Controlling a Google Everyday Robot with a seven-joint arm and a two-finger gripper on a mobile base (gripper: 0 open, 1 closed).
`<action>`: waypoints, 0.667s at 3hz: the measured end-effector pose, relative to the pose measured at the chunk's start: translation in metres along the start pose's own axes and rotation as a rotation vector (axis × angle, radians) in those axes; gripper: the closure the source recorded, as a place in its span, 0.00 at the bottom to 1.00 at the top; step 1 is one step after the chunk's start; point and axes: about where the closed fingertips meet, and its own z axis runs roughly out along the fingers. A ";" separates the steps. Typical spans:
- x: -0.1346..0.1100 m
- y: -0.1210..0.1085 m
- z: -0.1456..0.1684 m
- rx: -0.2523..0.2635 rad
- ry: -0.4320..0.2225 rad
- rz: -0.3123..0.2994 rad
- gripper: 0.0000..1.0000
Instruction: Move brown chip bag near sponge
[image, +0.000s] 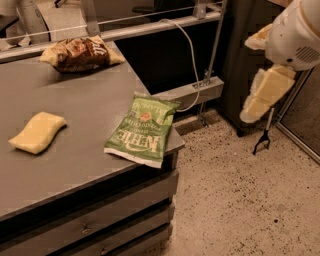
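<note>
The brown chip bag (80, 52) lies at the far edge of the grey table (75, 165), crinkled, with pale yellow ends. The pale yellow sponge (36, 132) lies flat near the table's left side, well in front of the bag. My gripper (262, 146) hangs high over the floor to the right of the table, far from both. Its two thick pale yellow fingers point down, spread apart with nothing between them. The white and yellow arm (280, 60) rises above it at the upper right.
A flat green chip bag (142, 130) lies at the table's right front corner, partly over the edge. Behind the table runs a metal rail with a cable (187, 60) and a grey box (192, 92). A dark cabinet (245, 30) stands by the arm. The floor is speckled.
</note>
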 end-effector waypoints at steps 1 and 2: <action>-0.056 -0.041 0.049 0.000 -0.212 -0.034 0.00; -0.115 -0.066 0.093 -0.025 -0.426 -0.044 0.00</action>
